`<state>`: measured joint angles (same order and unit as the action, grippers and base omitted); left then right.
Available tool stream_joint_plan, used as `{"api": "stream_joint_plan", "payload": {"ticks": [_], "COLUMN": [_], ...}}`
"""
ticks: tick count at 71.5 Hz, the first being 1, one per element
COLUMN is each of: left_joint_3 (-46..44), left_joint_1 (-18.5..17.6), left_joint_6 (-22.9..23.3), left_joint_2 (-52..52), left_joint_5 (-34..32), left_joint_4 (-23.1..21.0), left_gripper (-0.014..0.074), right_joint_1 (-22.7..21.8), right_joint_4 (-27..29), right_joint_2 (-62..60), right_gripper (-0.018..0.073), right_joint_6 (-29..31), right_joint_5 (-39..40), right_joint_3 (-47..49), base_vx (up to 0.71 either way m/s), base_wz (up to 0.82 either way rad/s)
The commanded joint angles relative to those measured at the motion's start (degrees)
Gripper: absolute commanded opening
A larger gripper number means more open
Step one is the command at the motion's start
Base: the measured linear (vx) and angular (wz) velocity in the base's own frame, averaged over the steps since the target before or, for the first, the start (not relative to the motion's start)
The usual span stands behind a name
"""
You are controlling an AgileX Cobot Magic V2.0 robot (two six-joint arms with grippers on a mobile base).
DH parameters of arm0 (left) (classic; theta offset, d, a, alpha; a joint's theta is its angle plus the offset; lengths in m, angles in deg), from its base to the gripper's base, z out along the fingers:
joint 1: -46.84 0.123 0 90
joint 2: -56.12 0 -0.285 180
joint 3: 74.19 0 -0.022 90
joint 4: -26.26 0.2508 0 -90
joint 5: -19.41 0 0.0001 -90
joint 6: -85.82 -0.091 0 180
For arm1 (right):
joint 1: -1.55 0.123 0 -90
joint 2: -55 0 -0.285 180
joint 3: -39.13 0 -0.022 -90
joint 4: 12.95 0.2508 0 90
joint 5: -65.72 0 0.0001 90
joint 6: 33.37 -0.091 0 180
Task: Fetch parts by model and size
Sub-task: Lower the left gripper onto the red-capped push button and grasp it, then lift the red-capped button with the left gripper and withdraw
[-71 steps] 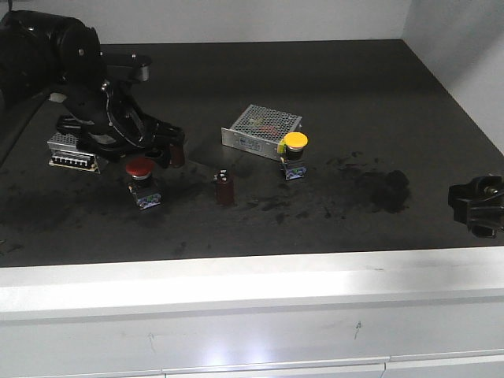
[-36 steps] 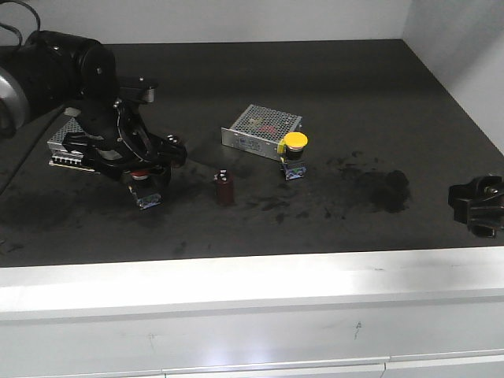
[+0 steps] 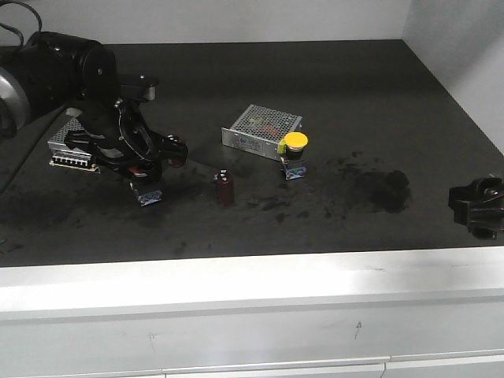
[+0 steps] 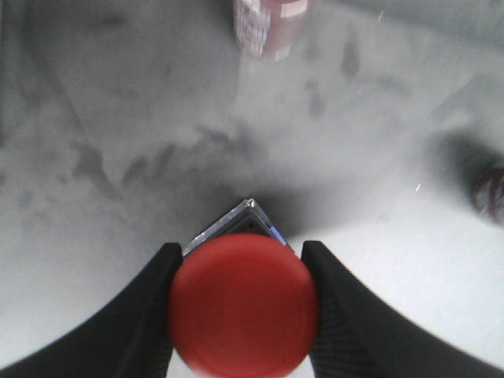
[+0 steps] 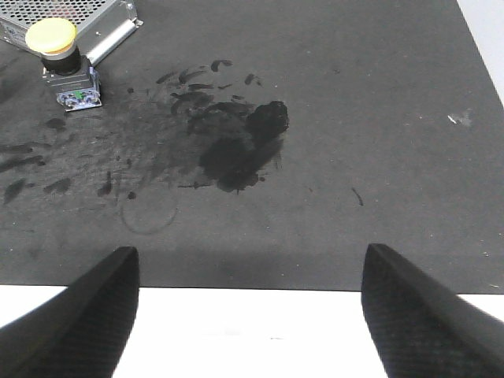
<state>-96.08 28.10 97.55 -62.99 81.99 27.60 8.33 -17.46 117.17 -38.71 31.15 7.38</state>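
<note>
Toward the left of the dark tabletop: left hand lowered over the red-capped push button and closed on it. In the left wrist view, round red cap squeezed between two black fingers, one touching each side, with a corner of the dark base and its blue-white label peeking out beyond the cap. Base either resting on the tabletop or just above it; impossible to tell which.

Just to the right of that hand, an upright dark red capacitor, apart from the fingers. At the back left, a silver perforated power supply box, partly hidden by the arm. Nearer the middle, a second such box, and the yellow-capped push button upright at its front right corner, just beside it or touching.

At the far right edge: right hand, well apart from every part, fingers spread wide, holding nothing. Between it and the yellow-capped one, a dark smudge on the tabletop.
</note>
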Motion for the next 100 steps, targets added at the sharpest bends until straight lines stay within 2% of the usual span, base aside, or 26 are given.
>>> {"api": "stream_joint_plan", "payload": {"ticks": [1, 16, 34, 55, 82, 92, 100], "left_joint_3": [-1.76, 5.36, 22.81, 43.66, 64.64, 69.53, 71.03], "left_joint_1": [-1.10, -2.36, -2.36, -2.36, -2.36, -2.36, -2.36], "left_joint_6": [0.61, 0.86, 0.86, 0.80, 0.80, 0.80, 0.80], "left_joint_2": [5.61, 15.59, 34.39, 62.01, 99.48, 110.17, 113.10], "left_joint_5": [-2.99, -9.23, -20.89, -32.84, -34.12, -34.12, -33.98], "left_joint_4": [1.49, 6.07, 6.01, 5.65, 5.65, 5.65, 5.65], "left_gripper": [-0.0009, -0.0008, -0.0008, -0.0007, -0.0007, -0.0007, -0.0007], "right_joint_1": [-0.03, -0.03, -0.03, -0.03, -0.09, -0.09, -0.09], "right_joint_4": [-0.45, -0.45, -0.45, -0.25, 0.24, 0.19, 0.76], "right_joint_2": [-0.39, -0.39, -0.39, -0.39, -0.39, -0.39, -0.39], "right_gripper": [0.0557, 0.0557, 0.0557, 0.0557, 0.0557, 0.0557, 0.0557], "right_joint_6": [0.51, 0.51, 0.51, 0.51, 0.51, 0.51, 0.33], "right_joint_5": [3.17, 3.23, 3.23, 5.41, 7.80, 7.96, 8.24], "right_joint_3": [1.98, 1.98, 1.98, 1.98, 1.98, 1.98, 1.98], "base_vx": [0.00, 0.00, 0.00, 0.00, 0.00, 0.00, 0.00], "base_wz": [0.00, 0.00, 0.00, 0.00, 0.00, 0.00, 0.00]}}
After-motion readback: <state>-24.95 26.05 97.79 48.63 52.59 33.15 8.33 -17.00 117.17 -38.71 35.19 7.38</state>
